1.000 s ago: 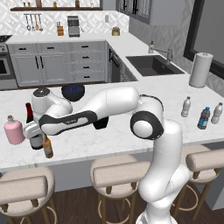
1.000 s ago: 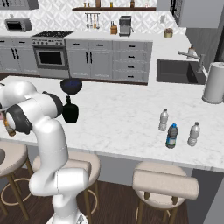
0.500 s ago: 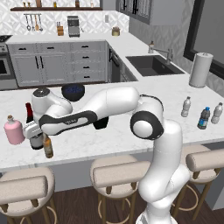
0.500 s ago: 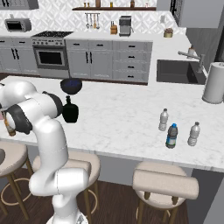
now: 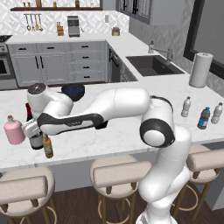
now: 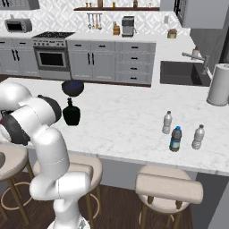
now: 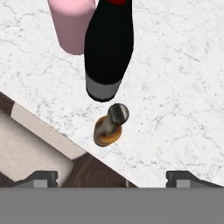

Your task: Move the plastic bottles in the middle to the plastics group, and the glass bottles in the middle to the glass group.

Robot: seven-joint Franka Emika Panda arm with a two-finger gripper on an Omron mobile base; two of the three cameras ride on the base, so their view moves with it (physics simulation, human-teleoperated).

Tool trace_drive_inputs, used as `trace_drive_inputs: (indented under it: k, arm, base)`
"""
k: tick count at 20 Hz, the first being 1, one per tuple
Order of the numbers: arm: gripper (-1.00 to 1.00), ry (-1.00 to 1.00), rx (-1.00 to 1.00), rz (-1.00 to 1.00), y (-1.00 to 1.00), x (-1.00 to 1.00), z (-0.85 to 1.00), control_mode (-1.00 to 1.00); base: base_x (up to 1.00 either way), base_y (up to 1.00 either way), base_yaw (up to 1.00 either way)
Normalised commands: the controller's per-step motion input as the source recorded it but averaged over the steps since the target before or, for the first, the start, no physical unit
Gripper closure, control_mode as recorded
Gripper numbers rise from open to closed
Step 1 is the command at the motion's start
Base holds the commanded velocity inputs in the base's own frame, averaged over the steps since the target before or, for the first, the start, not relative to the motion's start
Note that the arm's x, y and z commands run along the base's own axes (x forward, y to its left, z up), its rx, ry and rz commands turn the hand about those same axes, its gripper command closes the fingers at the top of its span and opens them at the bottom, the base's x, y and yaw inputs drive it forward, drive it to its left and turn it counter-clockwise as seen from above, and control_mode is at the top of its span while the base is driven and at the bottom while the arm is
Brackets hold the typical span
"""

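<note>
White marble island counter, kitchen behind. Amber beer bottle upright mid-frame in hand view, near counter edge, just below tall wine bottle; pink bottle upper left. Gripper above it, jaws wide apart, gripping nothing. Black flask centre-left, blue-label bottle between clear bottles, right.

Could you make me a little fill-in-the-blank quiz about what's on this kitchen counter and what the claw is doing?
1. The claw hangs over the amber beer bottle with its jaws ____.
2. The beer bottle stands upright beside the tall wine bottle and the ____ bottle.
3. The blue-capped water bottle stands between two ____ water bottles.
4. The black flask stands in front of a dark ____.

Missing words: open; pink; clear; bowl
</note>
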Motion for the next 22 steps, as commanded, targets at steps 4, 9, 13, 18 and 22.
trace_drive_inputs:
  k: [4, 9, 13, 18, 22]
  arm:
    - [-1.00, -0.08, -0.01, -0.09, -0.54, -0.51, 0.77, -1.00]
    - [-1.00, -0.10, 0.00, -0.07, -0.70, -0.57, 0.75, -1.00]
    - [-1.00, -0.11, 0.02, -0.02, -1.00, -0.27, 0.48, -1.00]
    - [-1.00, -0.06, 0.15, 0.00, -1.00, 0.10, 0.14, -1.00]
    - [-1.00, 0.00, 0.25, 0.10, -1.00, 0.37, 0.00, -1.00]
  base:
    - [0.00, 0.00, 0.00]
    - [0.00, 0.00, 0.00]
    - [0.00, 0.00, 0.00]
    - [0.00, 0.00, 0.00]
    - [0.00, 0.00, 0.00]
